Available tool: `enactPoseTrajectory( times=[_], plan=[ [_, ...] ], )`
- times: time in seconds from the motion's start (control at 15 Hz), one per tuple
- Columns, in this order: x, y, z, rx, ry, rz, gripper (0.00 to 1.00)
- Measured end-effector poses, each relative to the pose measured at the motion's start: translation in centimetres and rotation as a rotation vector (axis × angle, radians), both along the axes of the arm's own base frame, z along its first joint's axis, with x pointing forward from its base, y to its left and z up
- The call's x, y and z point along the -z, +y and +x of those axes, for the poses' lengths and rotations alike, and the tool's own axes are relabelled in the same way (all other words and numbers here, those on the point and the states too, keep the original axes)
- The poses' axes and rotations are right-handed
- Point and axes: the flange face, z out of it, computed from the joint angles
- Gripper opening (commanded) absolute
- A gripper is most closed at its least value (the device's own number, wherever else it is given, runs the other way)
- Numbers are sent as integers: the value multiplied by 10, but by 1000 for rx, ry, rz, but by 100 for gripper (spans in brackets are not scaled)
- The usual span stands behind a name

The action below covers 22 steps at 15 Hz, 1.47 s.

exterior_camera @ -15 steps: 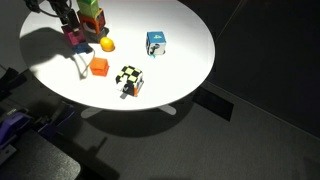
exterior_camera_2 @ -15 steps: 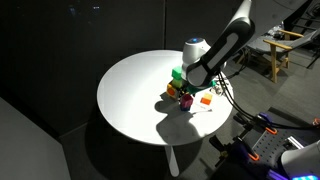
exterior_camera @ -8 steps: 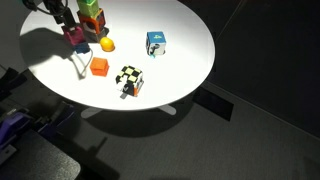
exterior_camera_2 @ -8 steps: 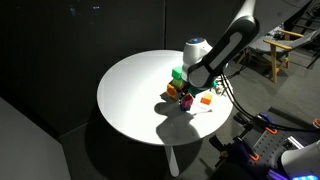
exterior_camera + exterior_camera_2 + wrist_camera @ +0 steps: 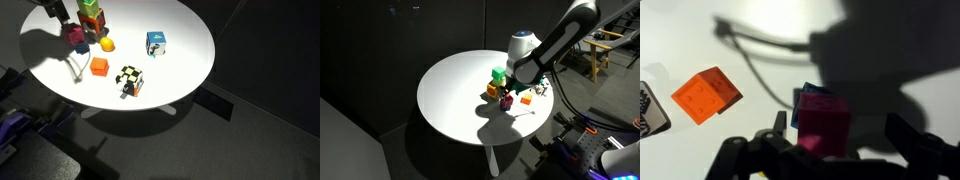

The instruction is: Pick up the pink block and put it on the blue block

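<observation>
As we see it, pink block (image 5: 825,128): atop the blue block (image 5: 811,94)
hand (image 5: 840,130): released, fingers wide either side of the pink block

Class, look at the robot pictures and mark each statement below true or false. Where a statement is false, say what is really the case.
1. The pink block sits on the blue block. True.
2. The gripper is shut on the pink block. False: its jaws are open, one on each side of the block, with a gap showing.
3. The orange cube lies alone on the table with nothing stacked on it. True.
4. The light blue and white patterned cube is stacked on the orange cube. False: it stands by itself on the table, apart from the orange cube.
5. The table is square. False: it is round and white.
</observation>
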Motion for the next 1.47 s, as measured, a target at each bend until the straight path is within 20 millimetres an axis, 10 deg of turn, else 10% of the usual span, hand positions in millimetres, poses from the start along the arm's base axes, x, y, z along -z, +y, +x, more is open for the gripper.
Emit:
enactPoseTrajectory(
  times=[1.47],
  plan=[
    [-129,-11,-45,14,124,-22,100]
  ],
)
